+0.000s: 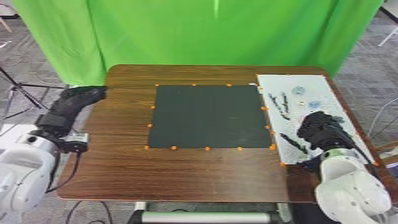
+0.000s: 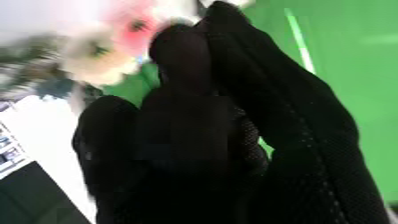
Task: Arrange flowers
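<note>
A squash or a snag could have spoiled it

The right hand (image 1: 324, 131) had its fingers only a little apart. In the right wrist view, a cream flower (image 2: 93, 55) and a pink flower (image 2: 133, 29) were close by the glove. A hard push or a tight squeeze could have bent their soft petals.

In the head view, that hand was over the white sheet (image 1: 277, 81), near a dark stem (image 1: 291, 142). If it had swung low, its glove could have caught the stem and dragged it along. Farther up the sheet lay more thin dark stems (image 1: 276, 104), close together, so picking one could have pulled another with it. The pale pieces (image 1: 298, 90) beside them looked light, and a bump might have slid them away.

Next came the black mat (image 1: 209, 115) on the bench (image 1: 111, 165). Far across, the left hand (image 1: 82, 93) was out of the way, beside the bench's edge.
</note>
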`<state>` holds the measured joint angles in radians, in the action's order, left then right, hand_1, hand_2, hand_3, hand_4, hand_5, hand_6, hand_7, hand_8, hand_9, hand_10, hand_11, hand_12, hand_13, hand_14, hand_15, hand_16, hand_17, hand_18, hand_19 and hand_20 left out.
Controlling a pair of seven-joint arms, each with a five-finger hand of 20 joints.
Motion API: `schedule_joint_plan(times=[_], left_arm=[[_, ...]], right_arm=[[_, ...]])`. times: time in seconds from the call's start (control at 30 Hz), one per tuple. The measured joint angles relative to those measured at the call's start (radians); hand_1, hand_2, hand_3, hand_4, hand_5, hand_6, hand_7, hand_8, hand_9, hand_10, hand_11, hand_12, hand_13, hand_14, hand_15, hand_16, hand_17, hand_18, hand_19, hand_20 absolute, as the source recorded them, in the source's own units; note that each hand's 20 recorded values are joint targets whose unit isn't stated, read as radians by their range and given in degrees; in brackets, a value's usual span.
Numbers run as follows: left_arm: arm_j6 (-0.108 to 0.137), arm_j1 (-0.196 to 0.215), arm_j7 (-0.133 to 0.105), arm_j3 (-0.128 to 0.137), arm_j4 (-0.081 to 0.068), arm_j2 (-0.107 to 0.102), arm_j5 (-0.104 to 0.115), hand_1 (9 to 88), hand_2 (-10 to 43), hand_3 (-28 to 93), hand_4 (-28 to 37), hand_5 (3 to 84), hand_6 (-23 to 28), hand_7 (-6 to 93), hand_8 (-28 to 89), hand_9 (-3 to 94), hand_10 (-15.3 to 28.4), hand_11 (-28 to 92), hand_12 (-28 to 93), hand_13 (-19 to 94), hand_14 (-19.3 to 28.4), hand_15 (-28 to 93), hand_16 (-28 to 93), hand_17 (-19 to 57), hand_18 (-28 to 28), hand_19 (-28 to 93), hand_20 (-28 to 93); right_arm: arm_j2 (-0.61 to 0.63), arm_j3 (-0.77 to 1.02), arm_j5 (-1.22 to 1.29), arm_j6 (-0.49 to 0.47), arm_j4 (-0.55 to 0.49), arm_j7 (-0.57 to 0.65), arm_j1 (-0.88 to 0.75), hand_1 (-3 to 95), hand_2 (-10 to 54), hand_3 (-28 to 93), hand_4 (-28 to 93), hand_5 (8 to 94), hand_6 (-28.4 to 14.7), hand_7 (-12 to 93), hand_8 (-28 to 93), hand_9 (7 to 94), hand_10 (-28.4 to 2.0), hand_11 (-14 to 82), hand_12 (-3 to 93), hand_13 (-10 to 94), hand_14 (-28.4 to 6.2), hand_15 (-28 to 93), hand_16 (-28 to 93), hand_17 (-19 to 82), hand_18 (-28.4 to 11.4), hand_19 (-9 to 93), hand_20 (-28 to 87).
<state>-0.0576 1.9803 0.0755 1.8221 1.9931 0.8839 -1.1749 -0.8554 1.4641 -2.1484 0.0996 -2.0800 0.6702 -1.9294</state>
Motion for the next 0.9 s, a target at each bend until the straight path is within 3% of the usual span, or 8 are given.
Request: schedule_joint_plan(times=[0.1, 0.2, 0.37, 0.53, 0.67, 0.73, 0.8, 0.9], left_arm=[[-0.030, 0.003, 0.009, 0.002, 0.000, 0.004, -0.029, 29.1, 0.7, 59, -16.1, 42.7, 7.7, 9.2, -5, 39.7, 16.0, 19, 11, 30, 17.5, 7, 1, 1.0, 10.0, 6, 11], [-0.031, 0.008, 0.013, 0.002, 0.002, 0.009, -0.049, 29.2, 0.2, 59, -15.9, 42.8, 7.7, 9.1, -5, 39.7, 16.1, 19, 11, 30, 17.6, 7, 1, 1.0, 10.1, 7, 11], [-0.033, 0.016, 0.020, 0.001, 0.004, 0.023, -0.060, 29.4, 0.0, 59, -15.7, 42.8, 7.7, 9.0, -5, 39.7, 16.1, 19, 11, 30, 17.7, 7, 1, 1.1, 10.2, 7, 11], [-0.043, 0.017, 0.025, -0.005, 0.004, 0.032, -0.071, 29.7, -0.1, 59, -15.4, 42.7, 7.6, 9.0, -5, 39.7, 16.1, 19, 11, 30, 17.8, 7, 1, 1.1, 10.2, 7, 11], [-0.044, 0.021, 0.026, -0.006, 0.006, 0.035, -0.076, 29.9, -0.1, 58, -15.3, 42.7, 7.7, 9.0, -5, 39.7, 16.1, 19, 11, 30, 17.8, 7, 1, 1.2, 10.2, 7, 11], [-0.045, 0.023, 0.029, -0.005, 0.008, 0.038, -0.076, 30.0, -0.1, 58, -15.2, 42.7, 7.7, 9.0, -5, 39.7, 16.1, 19, 11, 30, 17.8, 7, 1, 1.1, 10.2, 7, 11], [-0.045, 0.026, 0.032, -0.004, 0.011, 0.040, -0.076, 30.0, -0.1, 58, -15.2, 42.7, 7.7, 9.0, -5, 39.7, 16.1, 19, 11, 30, 17.8, 7, 1, 1.1, 10.2, 7, 11], [-0.048, 0.031, 0.034, -0.001, 0.013, 0.043, -0.076, 30.0, -0.1, 58, -15.2, 42.7, 7.7, 9.0, -5, 39.7, 16.1, 19, 11, 30, 17.8, 7, 1, 1.1, 10.2, 7, 11]], right_arm=[[0.004, 0.033, 0.001, -0.096, -0.005, 0.006, -0.030, 34.7, -9.5, 60, -6, 60.2, -5.1, 28, -9, 69.8, -18.8, 18.1, 24.7, 90, -3.4, 51, 34, 67, -6.7, 90, 41], [0.012, 0.041, 0.001, -0.125, -0.005, 0.013, -0.047, 32.9, -9.5, 59, -6, 59.2, -5.7, 26, -8, 67.9, -19.3, 16.3, 24.2, 90, -3.5, 51, 34, 67, -6.7, 90, 42], [0.015, 0.045, -0.007, -0.150, -0.011, 0.018, -0.056, 33.0, -9.5, 58, -6, 56.4, -6.2, 25, -6, 64.4, -19.7, 15.9, 25.8, 89, -3.8, 51, 34, 67, -6.5, 90, 42], [0.014, 0.044, -0.027, -0.204, -0.026, 0.026, -0.062, 41.0, -9.5, 60, -9, 54.0, -6.1, 34, -7, 63.5, -19.6, 31.9, 31.7, 89, -3.2, 53, 33, 67, -5.4, 89, 43], [0.007, 0.038, -0.032, -0.209, -0.040, 0.039, -0.073, 47.8, -9.5, 60, -11, 55.6, -6.2, 38, -8, 66.6, -18.9, 38.2, 32.9, 90, -2.3, 53, 32, 68, -4.5, 89, 43], [0.000, 0.035, -0.032, -0.206, -0.048, 0.046, -0.077, 56.1, -9.5, 52, -9, 56.6, -6.3, 38, 13, 71.9, -16.1, 32.4, 44.2, 91, -1.8, 53, 33, 69, -4.0, 88, 43], [-0.010, 0.031, -0.030, -0.194, -0.052, 0.051, -0.080, 66.0, -9.5, 37, 0, 58.7, -6.0, 40, 19, 78.1, -13.1, 26.3, 50.8, 92, -1.4, 52, 33, 70, -3.6, 88, 43], [-0.024, 0.024, -0.009, -0.160, -0.050, 0.058, -0.084, 70.3, -9.5, 39, -2, 63.0, -5.5, 40, 21, 83.8, -11.7, 24.2, 51.6, 94, -1.0, 52, 32, 72, -3.4, 87, 43]])
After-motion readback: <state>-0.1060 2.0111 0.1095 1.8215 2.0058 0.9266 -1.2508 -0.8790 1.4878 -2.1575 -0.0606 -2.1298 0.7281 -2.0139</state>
